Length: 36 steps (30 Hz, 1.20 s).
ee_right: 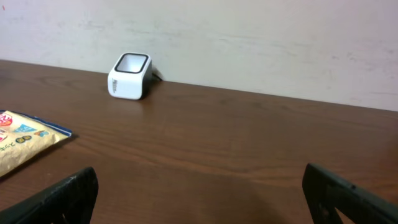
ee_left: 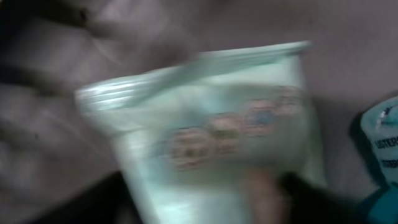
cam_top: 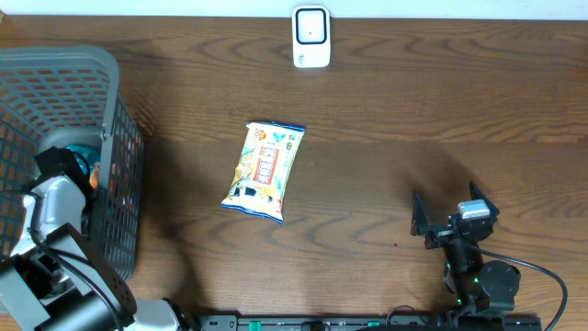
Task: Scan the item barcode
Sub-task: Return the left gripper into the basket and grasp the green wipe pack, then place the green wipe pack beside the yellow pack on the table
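Although the left wrist view was badly blurred, a pale green pouch with a ribbed, sealed top edge was seen filling most of it. A teal packet was made out just beside the pouch. The left gripper was lowered into the grey basket at the left edge of the bench. It stood mostly open, but whether anything was gripped could not be told. The right gripper was held wide open and empty near the near right corner of the bench, pointed toward the far edge. A printed snack bag was laid flat around the middle of the bench, well apart from both grippers, its length running roughly from far edge to near edge. The white scanner was stood at the far edge, about midway along it, well apart from the snack bag.
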Tool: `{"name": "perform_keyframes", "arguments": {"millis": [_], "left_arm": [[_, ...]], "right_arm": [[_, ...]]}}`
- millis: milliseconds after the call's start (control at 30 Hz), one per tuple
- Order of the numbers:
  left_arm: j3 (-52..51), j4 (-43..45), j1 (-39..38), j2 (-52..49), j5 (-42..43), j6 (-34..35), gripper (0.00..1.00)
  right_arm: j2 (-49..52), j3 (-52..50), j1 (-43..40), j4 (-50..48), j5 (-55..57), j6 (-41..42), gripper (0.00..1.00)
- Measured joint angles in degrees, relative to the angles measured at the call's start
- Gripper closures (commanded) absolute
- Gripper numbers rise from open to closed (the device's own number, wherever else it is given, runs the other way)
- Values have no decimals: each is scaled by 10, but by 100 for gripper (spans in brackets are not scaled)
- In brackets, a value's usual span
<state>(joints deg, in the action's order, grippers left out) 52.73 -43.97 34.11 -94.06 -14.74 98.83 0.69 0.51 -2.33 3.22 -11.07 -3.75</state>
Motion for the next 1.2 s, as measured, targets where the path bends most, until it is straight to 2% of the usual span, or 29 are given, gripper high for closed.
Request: {"name": "perform_keyframes", "arguments": {"millis": [67, 133, 400, 533, 633, 800, 900, 1033, 1200], "left_arm": [[-3, 8, 0, 1, -4, -8, 81], [-2, 10, 0, 2, -8, -24, 92], [-2, 0, 0, 27, 8, -115, 93], [19, -8, 0, 83, 24, -176, 93], [82, -2, 0, 146, 28, -227, 93], [202, 54, 0, 257, 41, -300, 92], [226, 148, -7, 315, 106, -362, 93], [235, 214, -71, 338, 214, -451, 93], [235, 215, -240, 268, 289, -566, 93]], "right_arm": [[0, 0, 0, 0, 0, 0, 1], [0, 0, 0, 0, 0, 0, 1], [0, 0, 0, 0, 0, 0, 1], [0, 0, 0, 0, 0, 0, 1], [0, 0, 0, 0, 0, 0, 1], [0, 0, 0, 0, 0, 0, 1], [0, 0, 0, 0, 0, 0, 1], [0, 0, 0, 0, 0, 0, 1], [0, 0, 0, 0, 0, 0, 1]]}}
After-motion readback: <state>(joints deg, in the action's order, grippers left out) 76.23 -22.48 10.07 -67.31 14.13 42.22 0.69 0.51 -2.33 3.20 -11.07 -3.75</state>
